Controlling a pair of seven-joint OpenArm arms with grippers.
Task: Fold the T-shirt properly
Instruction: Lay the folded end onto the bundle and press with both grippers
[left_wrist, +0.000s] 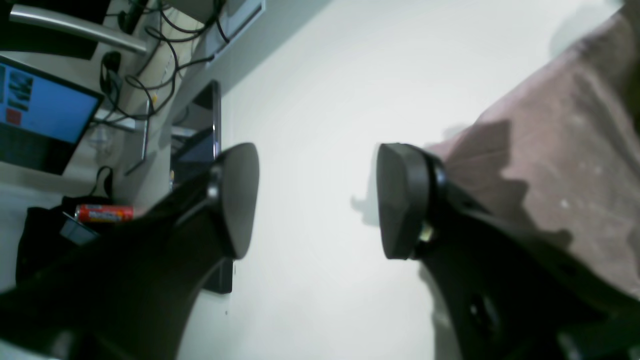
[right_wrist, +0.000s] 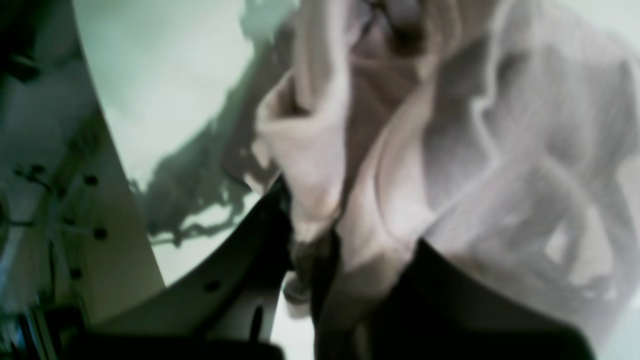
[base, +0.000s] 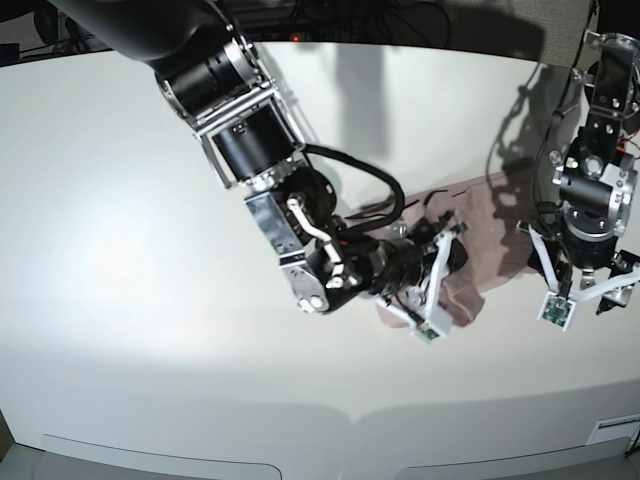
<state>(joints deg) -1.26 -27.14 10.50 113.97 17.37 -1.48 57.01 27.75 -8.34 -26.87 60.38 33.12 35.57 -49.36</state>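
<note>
base view: the t-shirt (base: 490, 250) lies narrowed on the white bench (base: 120, 250), between the two arms and largely covered by the right arm. right hand (right_wrist: 320, 250) is clamped on a gathered fold of the cloth, seen pinched between its jaws in the right wrist view. left hand (left_wrist: 317, 200) is spread wide and grips nothing; it hangs over bare bench just beside the shirt's edge. judgement: a folding step, carrying one end of the already narrowed shirt over the rest. next move likely calls for the right hand to lay the fold down and let go. which part of the shirt is gripped cannot be told; right wrist view is blurred, and sleeves and collar are not made out.
</note>
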